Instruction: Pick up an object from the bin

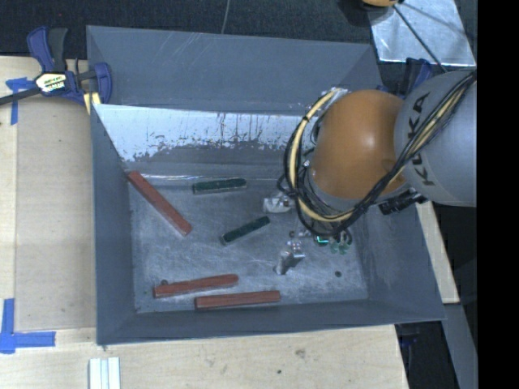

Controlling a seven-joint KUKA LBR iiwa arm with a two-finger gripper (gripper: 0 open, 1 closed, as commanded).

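Observation:
My gripper (288, 259) hangs below the orange-domed wrist at the right of the bin floor, its metal fingertips low over bare floor. A dark green stick (245, 230) lies tilted just to its left, apart from the fingers. A brown-red bar (238, 299) lies along the front wall, below and left of the gripper. Nothing shows between the fingers.
A second brown-red bar (196, 285) lies beside the front one. A third brown-red bar (159, 203) lies slanted at the back left. Another dark green stick (219, 186) rests near the back wall. The arm covers the bin's right side.

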